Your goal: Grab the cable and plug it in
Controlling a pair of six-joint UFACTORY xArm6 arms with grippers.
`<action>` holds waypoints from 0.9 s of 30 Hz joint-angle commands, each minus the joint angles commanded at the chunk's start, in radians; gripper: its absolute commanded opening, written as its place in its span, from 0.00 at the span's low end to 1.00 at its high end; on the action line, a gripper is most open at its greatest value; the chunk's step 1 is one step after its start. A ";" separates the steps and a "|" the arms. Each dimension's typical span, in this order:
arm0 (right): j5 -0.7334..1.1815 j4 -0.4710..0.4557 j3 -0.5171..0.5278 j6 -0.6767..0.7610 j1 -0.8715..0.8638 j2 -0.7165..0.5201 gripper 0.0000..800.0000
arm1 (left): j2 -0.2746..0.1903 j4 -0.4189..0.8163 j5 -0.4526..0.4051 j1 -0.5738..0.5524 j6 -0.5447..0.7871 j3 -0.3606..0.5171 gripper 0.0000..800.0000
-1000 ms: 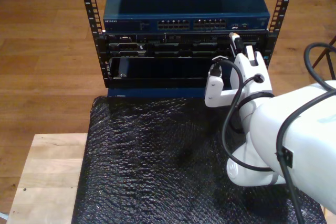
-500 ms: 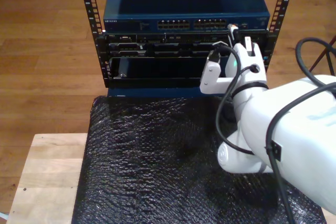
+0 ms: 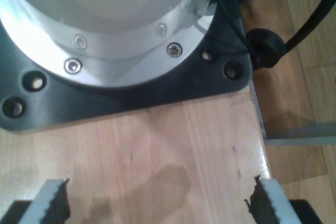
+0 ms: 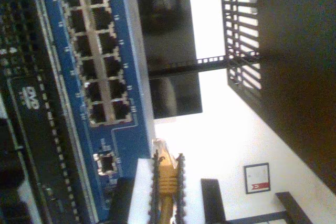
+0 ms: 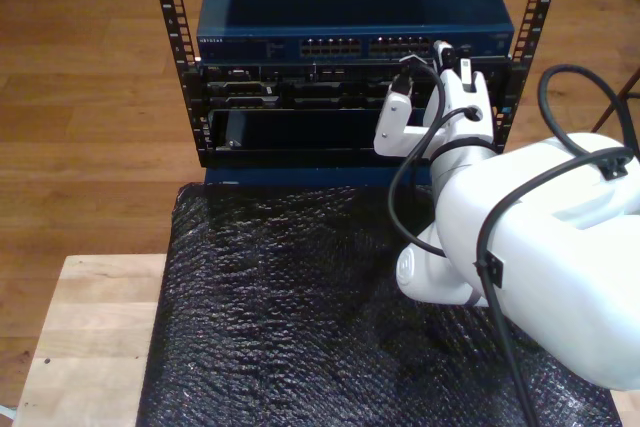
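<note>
Yellow cable [image 4: 167,182] pinched in my second claw [image 4: 167,174]; first claw [image 3: 157,203] gapes empty.

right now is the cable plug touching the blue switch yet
Apart. In the second wrist view the cable, clamped between my second gripper's fingers, ends with its plug tip short of the blue switch; a bright gap separates them.

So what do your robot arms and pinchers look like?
My arm is fat, rounded and glossy white, with black cables looping along it. My second gripper has white fingers with black jagged pads. My first gripper has pale fingers with rough black pads too, and sits near a silver round base with bolts.
</note>
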 joint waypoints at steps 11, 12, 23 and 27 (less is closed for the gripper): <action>0.020 0.000 -0.038 0.000 0.003 0.035 0.00 | 0.000 0.000 0.000 0.000 0.000 0.000 1.00; 0.020 -0.002 -0.044 0.000 0.002 0.040 0.00 | 0.000 0.000 0.000 0.000 0.000 0.000 1.00; 0.018 0.000 -0.075 -0.052 0.003 0.068 0.00 | 0.000 0.000 0.000 0.000 0.000 0.000 1.00; 0.017 0.002 -0.084 -0.072 0.005 0.068 0.00 | 0.000 0.000 0.000 0.000 0.000 0.000 1.00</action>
